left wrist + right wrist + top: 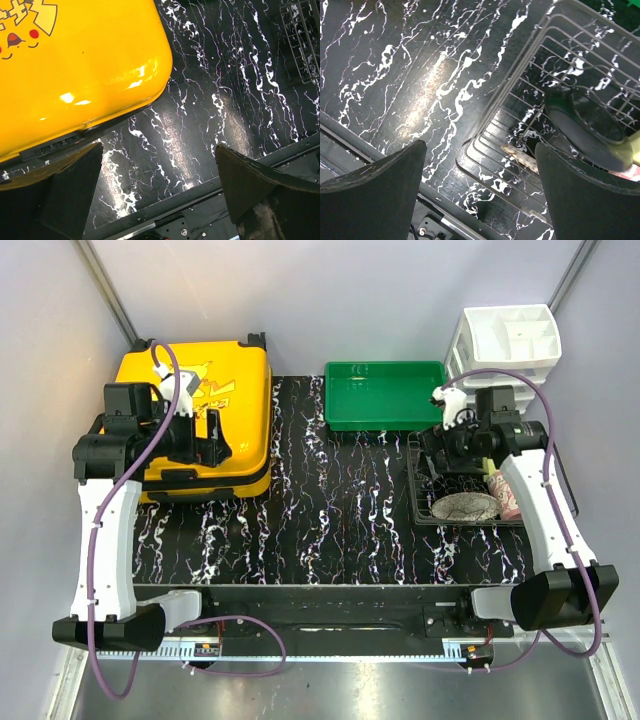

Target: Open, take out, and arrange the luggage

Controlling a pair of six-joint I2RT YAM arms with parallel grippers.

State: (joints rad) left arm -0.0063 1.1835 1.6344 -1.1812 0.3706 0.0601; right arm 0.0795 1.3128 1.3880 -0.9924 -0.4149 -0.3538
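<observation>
1. The black marble table [330,520] holds everything.
2. The yellow Pikachu suitcase [240,390] lies flat at the back left with its lid shut.
3. The green tray [385,424] and white drawers [505,335] sit far off, so they are not in the way.
4. The wire basket [425,512] sits on the right.
5. My left gripper [157,185] hangs by the suitcase corner with its fingers spread and empty. I think it is ready for the edge.
6. My right gripper [480,185] hangs over the basket, also spread and empty.
</observation>
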